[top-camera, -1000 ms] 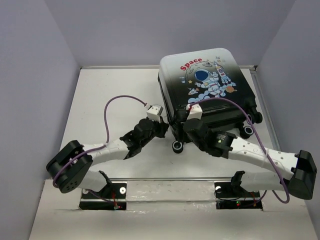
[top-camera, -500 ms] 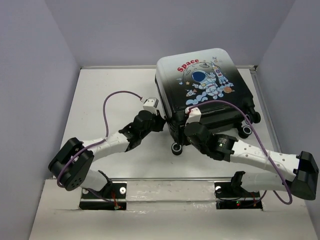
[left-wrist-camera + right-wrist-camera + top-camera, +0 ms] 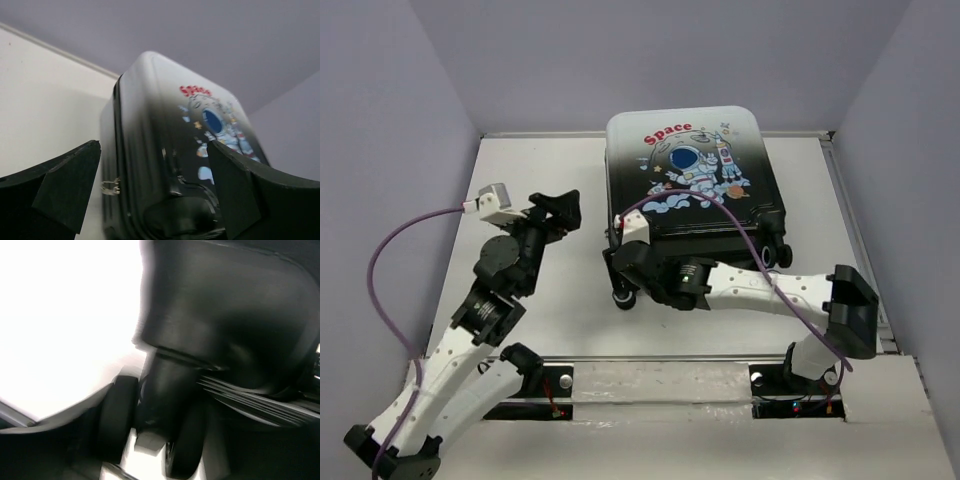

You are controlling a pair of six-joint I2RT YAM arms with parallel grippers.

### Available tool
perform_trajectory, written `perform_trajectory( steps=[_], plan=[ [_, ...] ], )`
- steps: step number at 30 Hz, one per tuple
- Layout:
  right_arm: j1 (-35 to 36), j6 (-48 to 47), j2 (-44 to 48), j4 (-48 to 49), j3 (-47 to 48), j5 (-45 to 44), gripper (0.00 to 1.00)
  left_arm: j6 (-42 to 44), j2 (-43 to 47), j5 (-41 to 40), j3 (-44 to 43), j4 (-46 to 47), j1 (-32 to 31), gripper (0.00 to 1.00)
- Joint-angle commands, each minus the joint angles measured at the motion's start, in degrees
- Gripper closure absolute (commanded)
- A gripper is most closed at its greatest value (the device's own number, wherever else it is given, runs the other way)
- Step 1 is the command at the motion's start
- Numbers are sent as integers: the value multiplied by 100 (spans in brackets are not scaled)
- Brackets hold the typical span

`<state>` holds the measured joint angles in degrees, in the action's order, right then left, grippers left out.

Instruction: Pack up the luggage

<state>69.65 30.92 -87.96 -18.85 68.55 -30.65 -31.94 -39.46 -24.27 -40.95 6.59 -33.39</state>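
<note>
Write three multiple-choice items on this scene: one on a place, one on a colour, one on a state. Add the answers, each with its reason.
1. The left gripper is: A) left of the luggage, clear of it; B) on its lid; C) behind it.
2. The "Space" lettering is: A) green; B) red; C) yellow.
3. The luggage is: A) open; B) shut, print up; C) upright on its wheels.
Answers: 1 A, bare table shows between them; 2 B, the letters read red; 3 B, the shell halves meet and the print faces the top camera.

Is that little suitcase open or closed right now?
Closed. The suitcase lies flat, printed shell up, no lining showing; the left wrist view shows both shells meeting along the side seam. Whether fully zipped: cannot tell.
</note>
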Motion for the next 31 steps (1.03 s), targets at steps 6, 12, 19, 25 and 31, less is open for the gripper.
perform_trajectory(
  steps=[6, 12, 19, 25, 31],
  plan=[
    [471, -1193, 366, 225, 1091, 1492, 0, 461, 1097, -122, -1073, -2117, -19, 1],
    [471, -1500, 2210, -163, 371, 1555, 0, 523, 1424, 502, -1187, -2302, -19, 1],
    [471, -1352, 5398, -145, -930, -1238, 0, 698, 1774, 634, -1153, -2373, -19, 1],
    [471, -921, 6660, 118, -2168, -2559, 0, 707, 1785, 845, -749, -2004, -10, 1],
    [471, -981, 6548, 250, -2400, -2797, 0, 593, 1609, 828, -528, -1784, -10, 1]
  ],
)
